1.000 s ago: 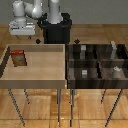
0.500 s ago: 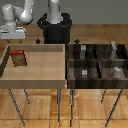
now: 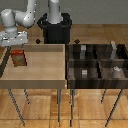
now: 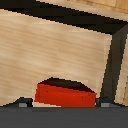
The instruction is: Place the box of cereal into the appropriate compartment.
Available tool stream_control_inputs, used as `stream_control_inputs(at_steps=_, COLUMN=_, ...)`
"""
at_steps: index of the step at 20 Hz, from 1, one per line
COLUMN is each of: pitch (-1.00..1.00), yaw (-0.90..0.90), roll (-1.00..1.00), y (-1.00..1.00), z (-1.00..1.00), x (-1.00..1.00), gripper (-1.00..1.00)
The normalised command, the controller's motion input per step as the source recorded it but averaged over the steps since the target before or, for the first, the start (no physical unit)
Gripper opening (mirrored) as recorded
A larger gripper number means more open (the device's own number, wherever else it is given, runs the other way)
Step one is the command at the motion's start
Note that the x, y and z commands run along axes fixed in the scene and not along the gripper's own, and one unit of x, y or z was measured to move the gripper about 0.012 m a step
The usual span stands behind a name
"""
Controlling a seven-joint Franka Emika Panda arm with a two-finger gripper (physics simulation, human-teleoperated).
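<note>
cereal box: upright in pale tray, far corner at ext. view's left, well apart from dark 4-cell bin. gripper hovers just above box, wrist view shows box top between finger tips; fingers look spread wider than box, holding nothing.

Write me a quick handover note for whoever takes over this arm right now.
Gripper: above the cereal box, holding nothing; its fingertips flank the box top in the wrist view, so it is open.
Cereal box: upright in the pale tray, near the tray's edge at the exterior view's left.
Brown bin: four cells, at the exterior view's right, with small grey blocks inside.
Done: arm positioned over the box.
Left: grasp, lift, carry to the bin, place in the right cell.
</note>
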Motion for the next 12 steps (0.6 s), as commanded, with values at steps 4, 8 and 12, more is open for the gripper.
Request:
stream_control_inputs(at_steps=4, pitch=0.0, yaw=0.61, roll=0.0, y=0.0, z=0.25, x=0.0, gripper=1.0)
stream_control_inputs(at_steps=8, pitch=0.0, yaw=0.0, roll=0.0, y=0.0, z=0.25, x=0.0, gripper=1.0)
stream_control_inputs(at_steps=12, pitch=0.0, yaw=0.11, roll=0.0, y=0.0, z=0.0, x=0.0, gripper=1.0)
